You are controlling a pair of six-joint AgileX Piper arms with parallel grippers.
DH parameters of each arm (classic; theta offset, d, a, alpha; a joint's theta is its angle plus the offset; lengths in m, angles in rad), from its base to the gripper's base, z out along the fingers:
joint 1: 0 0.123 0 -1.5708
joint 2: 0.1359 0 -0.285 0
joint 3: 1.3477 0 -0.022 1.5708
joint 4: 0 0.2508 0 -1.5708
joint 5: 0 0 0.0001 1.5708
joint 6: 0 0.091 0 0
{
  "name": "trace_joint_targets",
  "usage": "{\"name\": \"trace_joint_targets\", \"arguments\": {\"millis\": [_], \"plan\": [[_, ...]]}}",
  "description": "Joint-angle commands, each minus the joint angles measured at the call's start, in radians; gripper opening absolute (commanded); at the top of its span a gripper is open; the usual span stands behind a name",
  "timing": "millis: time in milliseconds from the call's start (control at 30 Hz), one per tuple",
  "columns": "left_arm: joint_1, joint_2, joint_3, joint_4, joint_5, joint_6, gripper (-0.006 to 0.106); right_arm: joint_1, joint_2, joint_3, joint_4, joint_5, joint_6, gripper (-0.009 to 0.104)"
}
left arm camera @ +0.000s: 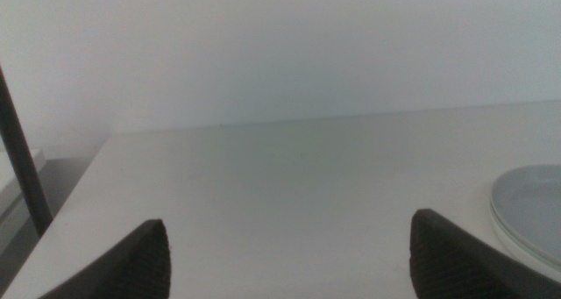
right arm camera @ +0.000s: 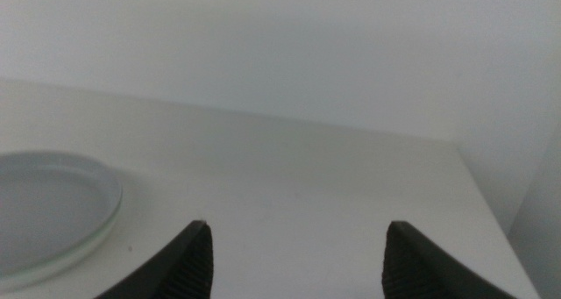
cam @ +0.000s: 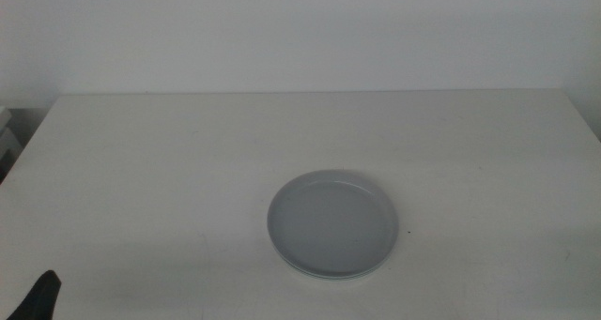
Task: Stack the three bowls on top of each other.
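Observation:
A light grey-blue bowl [cam: 332,222] sits a little right of the table's middle. A paler rim shows just under its near edge, so it rests on at least one other dish; I cannot make out separate white and pale green bowls. The pile also shows in the left wrist view [left arm camera: 535,202] and in the right wrist view [right arm camera: 48,202]. My left gripper [left arm camera: 289,222] is open and empty, low at the front left of the table [cam: 42,297], well away from the pile. My right gripper [right arm camera: 298,226] is open and empty, out of the middle view.
The white table [cam: 169,170] runs back to a pale wall. A dark rod [left arm camera: 22,150] stands off the table's left side. The table's right edge [right arm camera: 478,194] lies past the right gripper.

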Motion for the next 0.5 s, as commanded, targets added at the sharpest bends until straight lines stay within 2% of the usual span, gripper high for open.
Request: {"name": "trace_joint_targets", "arguments": {"millis": [0, 467], "plan": [[0.001, -0.014, -0.007, -0.007, -0.068, -0.005, 0.105, -0.008, -0.018, 0.011, -0.008, -0.074, -0.005, 0.050], [0.001, -0.014, -0.002, 0.003, -0.066, -0.005, 0.105, -0.008, -0.093, 0.044, -0.017, -0.077, -0.005, 0.050]]}}
